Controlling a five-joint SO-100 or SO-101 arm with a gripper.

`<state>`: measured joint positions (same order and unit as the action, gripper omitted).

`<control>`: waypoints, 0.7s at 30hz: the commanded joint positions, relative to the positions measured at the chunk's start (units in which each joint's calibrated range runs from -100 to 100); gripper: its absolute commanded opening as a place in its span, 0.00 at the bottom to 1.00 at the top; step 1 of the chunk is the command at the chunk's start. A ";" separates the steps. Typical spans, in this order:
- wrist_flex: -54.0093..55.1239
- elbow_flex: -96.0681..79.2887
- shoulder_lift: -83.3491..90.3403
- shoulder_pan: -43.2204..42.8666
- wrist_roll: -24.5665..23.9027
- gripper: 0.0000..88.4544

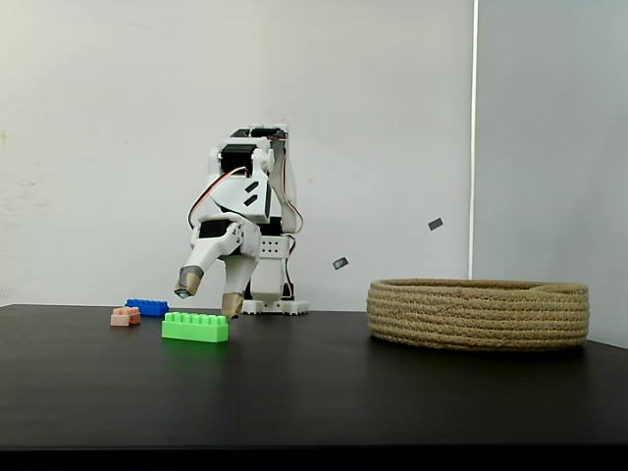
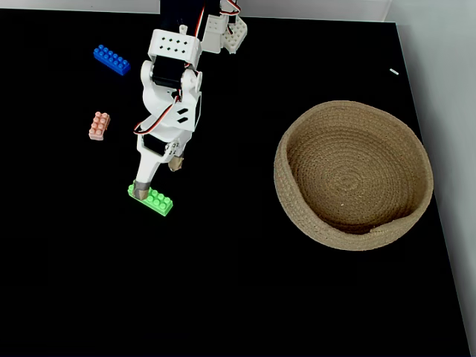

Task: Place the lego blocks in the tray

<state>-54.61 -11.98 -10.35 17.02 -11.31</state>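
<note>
Side fixed view, end effector (image 1: 209,294): jaws spread apart, holding nothing, tips hanging just above the counter (image 1: 314,392).
Side fixed view, green brick (image 1: 195,327): flat on the counter directly under the tips, nearer to the camera than the other two.
Side fixed view, others: blue brick (image 1: 147,307) and pink-orange brick (image 1: 126,316) lie left and farther back; the rope basket (image 1: 479,314) sits well apart on the right.
Top fixed view, end effector (image 2: 158,175): open, one tip over the green brick's (image 2: 152,198) left end, the other just beyond its far side.
Top fixed view, long axis: runs diagonally, far-left to near-right.
Top fixed view, path: I judge the bare counter (image 2: 223,282) between brick and basket (image 2: 353,175) leaves nothing in the way; the blue brick (image 2: 111,60) and pink-orange brick (image 2: 99,125) stay clear at the left.
</note>
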 commanded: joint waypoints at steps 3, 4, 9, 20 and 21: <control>-6.41 9.28 -2.64 1.03 0.98 0.44; -7.07 11.20 -4.10 1.12 1.03 0.44; -10.82 19.32 -9.34 1.78 1.03 0.44; -11.41 23.88 -13.99 1.94 1.22 0.44; -11.41 24.42 -14.50 2.02 1.32 0.44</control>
<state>-65.90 7.73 -25.02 18.32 -10.48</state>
